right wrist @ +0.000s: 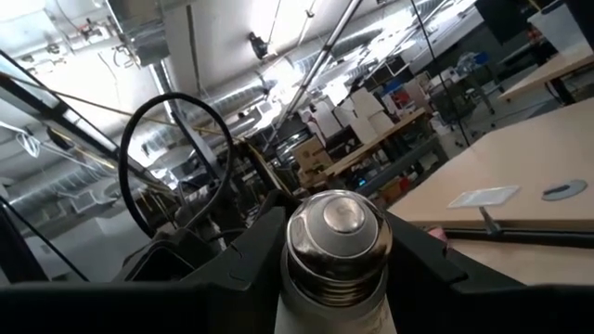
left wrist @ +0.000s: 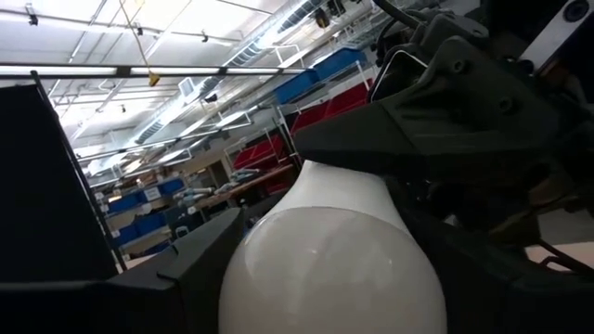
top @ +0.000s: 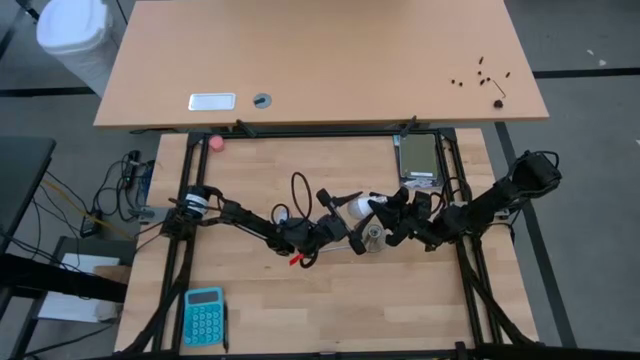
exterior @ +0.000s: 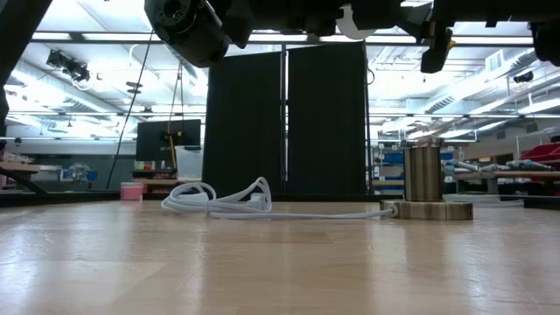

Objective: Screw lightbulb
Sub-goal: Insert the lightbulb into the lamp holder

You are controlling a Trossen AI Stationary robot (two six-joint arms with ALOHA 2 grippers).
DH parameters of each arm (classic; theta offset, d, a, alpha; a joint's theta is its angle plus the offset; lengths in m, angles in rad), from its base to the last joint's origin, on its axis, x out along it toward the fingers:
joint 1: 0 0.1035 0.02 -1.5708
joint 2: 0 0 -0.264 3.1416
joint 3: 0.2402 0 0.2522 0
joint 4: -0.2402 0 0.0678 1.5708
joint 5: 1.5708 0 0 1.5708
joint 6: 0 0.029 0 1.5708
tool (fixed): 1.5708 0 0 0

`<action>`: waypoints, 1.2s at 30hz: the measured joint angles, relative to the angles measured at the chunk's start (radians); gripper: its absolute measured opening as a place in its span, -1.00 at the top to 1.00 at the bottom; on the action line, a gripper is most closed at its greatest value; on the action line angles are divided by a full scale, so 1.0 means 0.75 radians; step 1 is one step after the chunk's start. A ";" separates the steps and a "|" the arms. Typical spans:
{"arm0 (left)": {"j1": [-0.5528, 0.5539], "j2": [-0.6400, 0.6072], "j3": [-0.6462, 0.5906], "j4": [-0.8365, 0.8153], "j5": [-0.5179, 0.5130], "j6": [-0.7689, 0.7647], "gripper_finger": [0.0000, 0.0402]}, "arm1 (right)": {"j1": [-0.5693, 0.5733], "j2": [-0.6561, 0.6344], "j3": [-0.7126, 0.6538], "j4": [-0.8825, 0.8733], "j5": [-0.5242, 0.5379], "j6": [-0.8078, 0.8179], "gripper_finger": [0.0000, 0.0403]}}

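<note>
Clenching the lightbulb (top: 357, 207) near its base, right gripper (top: 383, 212), left gripper (top: 333, 204) spread around its globe.

On my table (top: 400, 310) a teal calculator (top: 204, 315) lies at the near left corner. A small pink tub (top: 216, 143) rests at the far edge. The metal socket (exterior: 424, 185) stands upright mid-table, its white cord (exterior: 229, 201) looped beside it. A grey slab (top: 418, 160), perhaps a device, lies far right.
</note>
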 joint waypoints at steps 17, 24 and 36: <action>-0.010 -0.006 0.000 -0.027 0.000 0.001 -0.41 | 0.050 0.000 0.000 0.012 0.060 -0.102 0.09; -0.018 -0.009 0.000 -0.023 -0.009 -0.001 -0.41 | 0.058 -0.028 0.000 0.012 0.067 -0.162 0.05; -0.018 -0.009 0.000 -0.026 -0.014 -0.011 -0.41 | 0.122 -0.111 0.000 -0.052 0.123 -0.344 -0.28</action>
